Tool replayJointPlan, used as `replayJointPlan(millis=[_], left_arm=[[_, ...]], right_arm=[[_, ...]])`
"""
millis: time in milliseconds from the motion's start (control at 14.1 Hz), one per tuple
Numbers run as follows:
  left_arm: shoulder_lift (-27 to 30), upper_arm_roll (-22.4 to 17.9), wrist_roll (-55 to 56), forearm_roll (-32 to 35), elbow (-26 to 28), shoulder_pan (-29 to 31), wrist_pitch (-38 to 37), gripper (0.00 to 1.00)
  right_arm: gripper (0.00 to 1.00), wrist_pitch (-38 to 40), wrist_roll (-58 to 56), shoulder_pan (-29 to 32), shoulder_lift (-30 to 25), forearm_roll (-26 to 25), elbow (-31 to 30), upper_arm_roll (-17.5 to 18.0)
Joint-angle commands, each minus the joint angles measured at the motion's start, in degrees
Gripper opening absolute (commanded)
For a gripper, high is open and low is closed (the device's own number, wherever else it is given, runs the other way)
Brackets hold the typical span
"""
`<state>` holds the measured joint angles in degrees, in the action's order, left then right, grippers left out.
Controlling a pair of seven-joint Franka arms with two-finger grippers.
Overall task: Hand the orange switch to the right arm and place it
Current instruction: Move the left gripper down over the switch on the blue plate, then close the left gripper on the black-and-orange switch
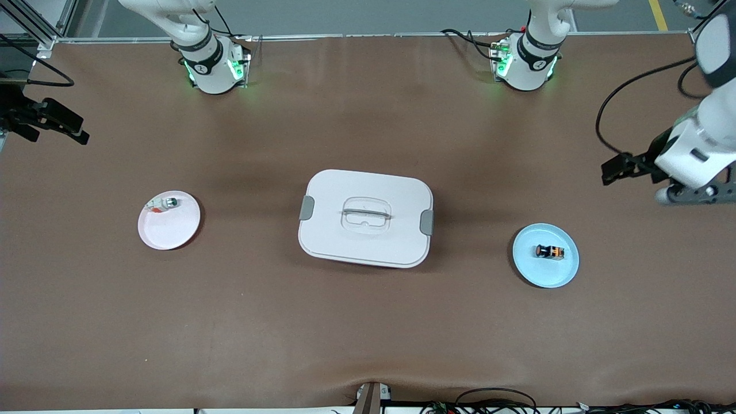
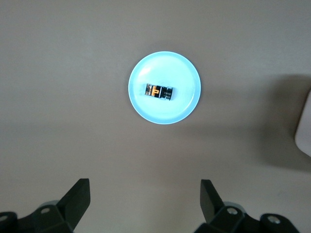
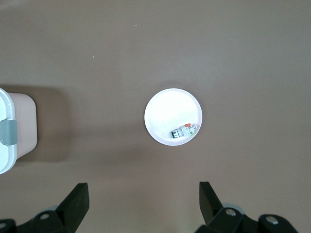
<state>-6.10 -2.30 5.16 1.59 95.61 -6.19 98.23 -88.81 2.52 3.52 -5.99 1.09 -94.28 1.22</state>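
Nothing gripped yet: left gripper (image 2: 145, 200) and right gripper (image 3: 144, 200) both spread wide, empty (high up). Next, I reckon: left descends onto orange switch (image 1: 548, 252) on blue plate (image 1: 526, 263).

White arms (image 1: 698, 152), dark joint bands, green-lit bases, seemingly black hands

A: Where does the tiny black push-button switch with orange bands (image 1: 548, 252) sit?
B: On the round light-blue plate (image 1: 532, 267), toward the left arm's end of the brown desk (image 1: 368, 333).
A: And mid-desk?
B: The white rectangular lidded box with grey side clips (image 1: 365, 218). The round pink plate (image 1: 172, 230), toward the right arm's end, carries the small white-and-silver switch (image 1: 164, 203) at its rim.
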Motion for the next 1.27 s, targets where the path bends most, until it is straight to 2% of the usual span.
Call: replayJointPlan(millis=[0, 354, 850, 1204], left_arm=[[-1.5, -0.2, -0.9, 0.8, 3.4, 0.0, 5.5, 1.00], [-9.9, -0.2, -2.5, 1.2, 4.8, 0.9, 16.6, 1.00], [-19.4, -0.2, -8.8, 1.4, 5.0, 2.1, 25.1, 1.00], [-21.9, 0.1, -9.0, 1.2, 10.2, 2.2, 35.4, 1.00]], right_arm=[[1.00, -0.7, -0.1, 0.1, -1.3, 0.1, -1.2, 0.1], [1.00, -0.7, -0.1, 0.2, -1.3, 0.1, -1.3, 0.1], [1.00, -0.9, -0.1, 0.3, -1.3, 1.0, -1.3, -0.1], [1.00, -1.4, -0.1, 0.3, -1.3, 1.0, -1.3, -0.1]])
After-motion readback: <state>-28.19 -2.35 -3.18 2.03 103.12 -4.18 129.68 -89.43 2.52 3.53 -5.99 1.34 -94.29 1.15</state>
